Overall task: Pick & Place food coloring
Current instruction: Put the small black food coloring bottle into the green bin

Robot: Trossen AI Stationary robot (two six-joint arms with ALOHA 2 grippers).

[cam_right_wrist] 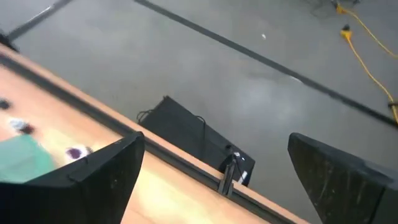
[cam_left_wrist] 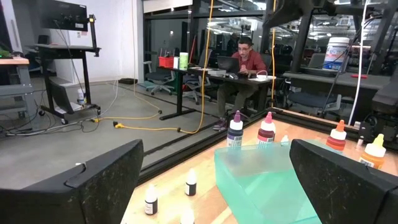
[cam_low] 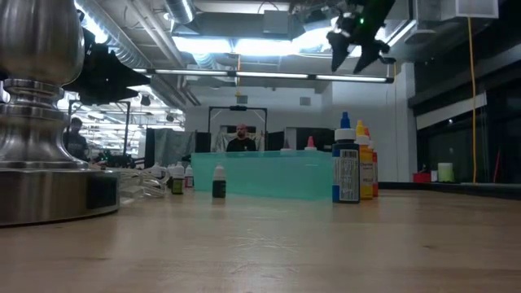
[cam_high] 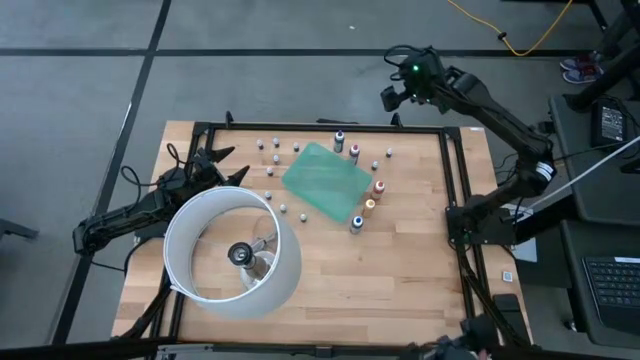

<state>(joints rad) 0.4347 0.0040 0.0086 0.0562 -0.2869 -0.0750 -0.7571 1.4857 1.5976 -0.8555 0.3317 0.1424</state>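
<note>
The food coloring bottles stand upright on their bases on the wooden table around a green translucent box. Tall ones [cam_high: 339, 140] [cam_high: 379, 187] [cam_high: 357, 223] stand at its far and right edges. Tiny ones [cam_high: 276, 158] [cam_high: 283, 208] are scattered to its left. In the left wrist view, two tall bottles [cam_left_wrist: 235, 130] [cam_left_wrist: 267, 130] stand behind the box [cam_left_wrist: 267, 180]. My left gripper [cam_high: 225, 165] [cam_left_wrist: 216, 149] rests open and level at the table's left, pointing at the box. My right gripper [cam_high: 393, 97] [cam_right_wrist: 214, 143] hangs open, high over the far edge [cam_low: 362, 45], tilted down.
A big white ring lamp [cam_high: 232, 248] with a metal base [cam_low: 41, 122] fills the near left of the table. A black frame [cam_high: 330, 126] runs round the table's edges. Bare wood lies at the near right. A person [cam_left_wrist: 245, 59] sits at a desk beyond the table.
</note>
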